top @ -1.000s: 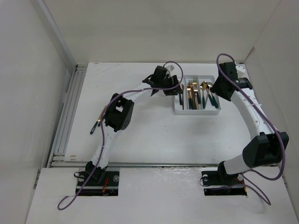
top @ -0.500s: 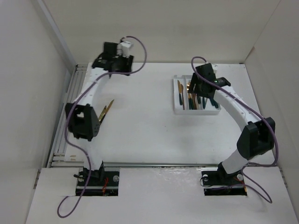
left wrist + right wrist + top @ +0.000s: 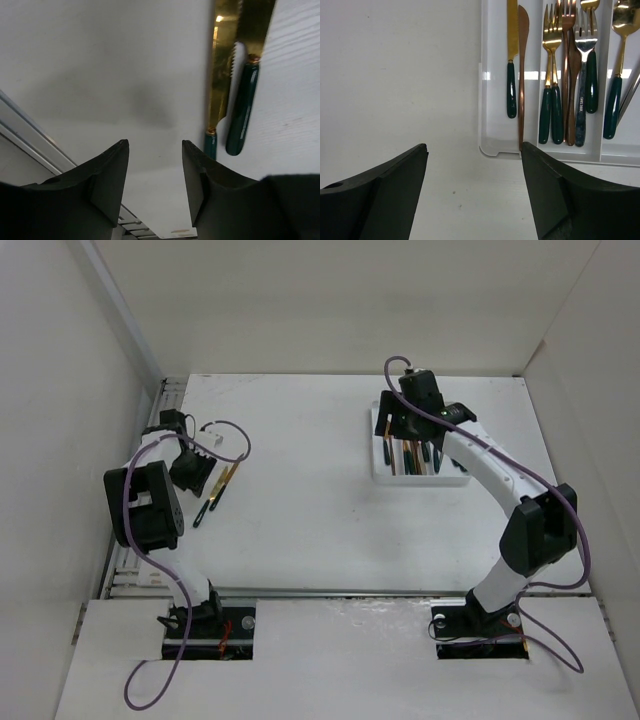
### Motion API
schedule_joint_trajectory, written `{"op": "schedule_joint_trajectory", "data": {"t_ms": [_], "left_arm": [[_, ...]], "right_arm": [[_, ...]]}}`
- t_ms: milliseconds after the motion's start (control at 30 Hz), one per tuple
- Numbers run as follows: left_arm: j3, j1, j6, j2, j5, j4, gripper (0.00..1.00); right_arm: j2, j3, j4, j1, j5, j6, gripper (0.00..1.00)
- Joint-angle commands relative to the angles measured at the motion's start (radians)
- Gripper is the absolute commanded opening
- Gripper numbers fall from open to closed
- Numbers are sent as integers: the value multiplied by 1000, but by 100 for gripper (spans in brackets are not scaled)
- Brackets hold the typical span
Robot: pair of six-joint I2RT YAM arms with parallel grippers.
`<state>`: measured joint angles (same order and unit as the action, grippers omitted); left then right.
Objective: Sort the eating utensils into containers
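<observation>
The white three-compartment tray (image 3: 421, 480) stands at the back right. In the right wrist view its (image 3: 484, 100) left slot holds a gold knife (image 3: 511, 75) and a copper knife (image 3: 521, 75), the middle slot holds forks (image 3: 552, 90), and the right slot holds spoons (image 3: 615, 100). My right gripper (image 3: 392, 430) hovers open and empty at the tray's left edge; it also shows in the right wrist view (image 3: 474, 150). Two gold-bladed, green-handled knives (image 3: 220, 487) lie on the table at the left (image 3: 242, 115). My left gripper (image 3: 195, 476) is open and empty just beside them, seen also in the left wrist view (image 3: 155, 150).
A metal rail (image 3: 140, 490) runs along the table's left edge, close to the left gripper. White walls enclose the table on the left, back and right. The left arm is folded back tightly over the left side of the table.
The left arm has swung from the tray area round the back left and down beside the two knives. The right gripper has moved left along the tray to its left edge.
</observation>
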<state>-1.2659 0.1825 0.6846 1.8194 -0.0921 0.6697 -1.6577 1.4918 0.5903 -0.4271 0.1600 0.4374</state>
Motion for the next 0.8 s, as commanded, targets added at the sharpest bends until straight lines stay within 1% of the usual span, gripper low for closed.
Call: {"op": "schedule_joint_trajectory", "data": {"t_ms": [0,167,333,400,500,533,567,600,767], "left_arm": [[57,26,52,-69,-26,18,43],[95,26,62,-103,-15,18,41],[85,35,102,-143,-92,76,41],[85,35,102,-157,-115,76,41],[118,35,112,-157,-115,76,41],[128,35,102,-148,-100,64,41],[140,35,89,-147,-81,45,37],[166,25,60,-147,-37,27,36],[201,25,50,-147,-9,-19,34]], "right_arm": [[3,45,-27,-10,0,-28,81],[3,35,-17,-10,32,-28,81],[12,25,-7,-19,41,-28,81],[12,25,2,-19,52,-28,81],[12,16,2,-29,72,-28,81],[12,16,2,-29,72,-19,81],[12,16,2,-29,81,-19,81],[12,16,2,-29,81,-19,81],[12,16,20,-29,99,-19,81]]}}
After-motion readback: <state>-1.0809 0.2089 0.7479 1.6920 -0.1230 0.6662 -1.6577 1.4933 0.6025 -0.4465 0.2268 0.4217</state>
